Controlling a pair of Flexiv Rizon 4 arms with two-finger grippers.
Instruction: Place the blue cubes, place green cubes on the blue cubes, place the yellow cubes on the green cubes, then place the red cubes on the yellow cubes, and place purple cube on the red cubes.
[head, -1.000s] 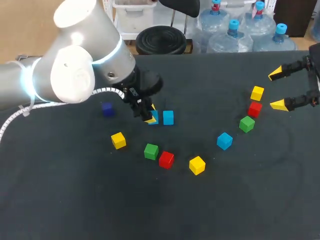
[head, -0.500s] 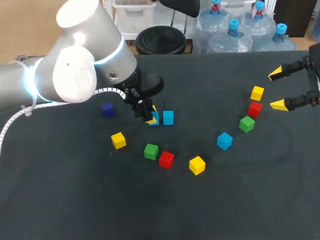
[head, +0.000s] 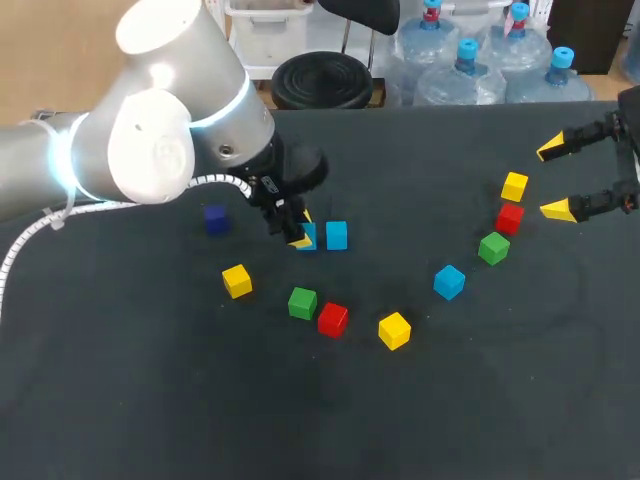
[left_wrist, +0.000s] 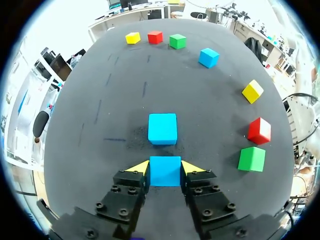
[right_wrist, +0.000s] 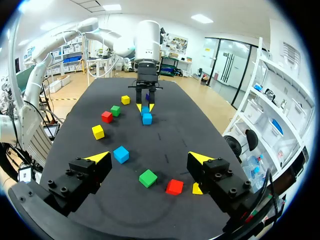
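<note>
Your left gripper (left_wrist: 165, 167) pinches a bright, plain-faced blue cube (left_wrist: 165, 173) down at the tabletop (left_wrist: 100, 150), left of middle, just beside a second blue cube (left_wrist: 162, 128). Your right gripper (head: 568, 178) gapes wide, empty, near the right edge.

Head view: bright, even light from overhead. The dark desk (head: 480, 400) is matte with no glare, and the cubes (head: 394, 330) throw only short, faint shadows. The left arm (head: 150, 130) shell is blown out near white at upper left, with a glowing ring on its joint.

Left wrist view: the desk is evenly lit, with a soft dark patch by the blue cube (left_wrist: 165, 171) between the fingers (left_wrist: 140, 167). The room past the desk edge is overexposed.

Right wrist view: bright, with straight lines bending hard toward the black rim.
</note>
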